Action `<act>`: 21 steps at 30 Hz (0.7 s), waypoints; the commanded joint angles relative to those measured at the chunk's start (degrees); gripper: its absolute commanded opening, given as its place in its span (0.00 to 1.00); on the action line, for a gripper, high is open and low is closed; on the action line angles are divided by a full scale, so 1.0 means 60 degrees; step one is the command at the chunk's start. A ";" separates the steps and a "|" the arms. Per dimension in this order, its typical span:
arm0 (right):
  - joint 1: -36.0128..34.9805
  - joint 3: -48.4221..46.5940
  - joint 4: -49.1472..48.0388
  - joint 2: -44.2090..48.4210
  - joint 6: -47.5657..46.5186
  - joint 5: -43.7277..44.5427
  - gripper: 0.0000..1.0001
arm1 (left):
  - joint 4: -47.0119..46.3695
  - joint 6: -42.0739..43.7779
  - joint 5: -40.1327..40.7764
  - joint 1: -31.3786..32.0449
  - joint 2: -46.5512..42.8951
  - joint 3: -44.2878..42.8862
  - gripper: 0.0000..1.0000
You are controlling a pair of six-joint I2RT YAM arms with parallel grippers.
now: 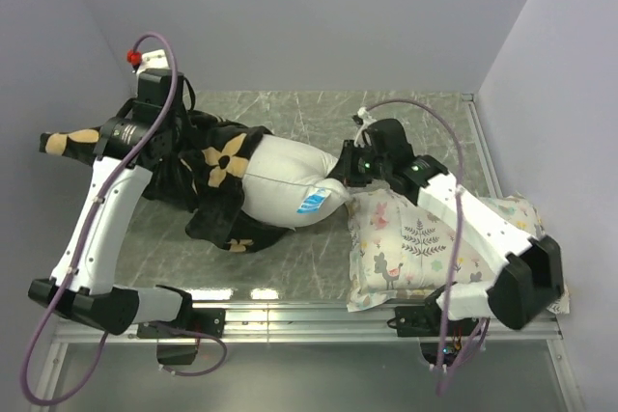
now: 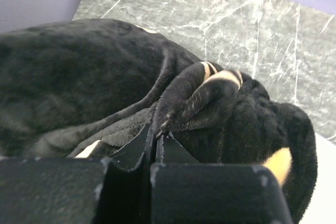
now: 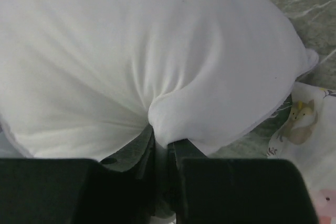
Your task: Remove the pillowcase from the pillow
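Pillowcase [image 1: 214, 205], black plush, tan flowers: likely soft, limp; grip bunched folds. Left fingers [image 2: 131, 150] clench it; right fingers [image 3: 134, 148] pinch white puffy pillow [image 3: 157, 51].

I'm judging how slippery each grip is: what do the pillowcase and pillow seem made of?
The pillowcase looks like black plush, fleece-like fabric: a matte, fuzzy nap shows on its folds. The pillow looks like smooth white woven cloth, perhaps cotton or polyester, over soft filling: it puckers into fine creases where pinched.
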State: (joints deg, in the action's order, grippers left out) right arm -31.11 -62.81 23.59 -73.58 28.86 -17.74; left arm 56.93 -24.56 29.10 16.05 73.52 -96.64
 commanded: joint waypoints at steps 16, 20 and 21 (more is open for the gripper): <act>0.1465 -0.3740 -0.0607 -0.5137 0.0242 -0.1070 0.59 | -0.1636 0.0650 -0.0426 0.0151 0.4282 -0.2273 0.31; 0.1698 -0.3931 -0.1061 -0.5694 0.0755 -0.1744 0.63 | -0.1315 0.0898 -0.0398 0.0151 0.6347 -0.3446 0.35; 0.1743 -0.3932 -0.1192 -0.5710 0.0945 -0.1876 0.64 | -0.1212 0.0928 -0.0354 0.0151 0.6699 -0.3724 0.35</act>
State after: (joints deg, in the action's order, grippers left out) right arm -20.78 -85.95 16.93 -104.97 33.45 -26.81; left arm 49.93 -20.10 28.95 16.43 107.42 -114.89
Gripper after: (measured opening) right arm 0.629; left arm 0.349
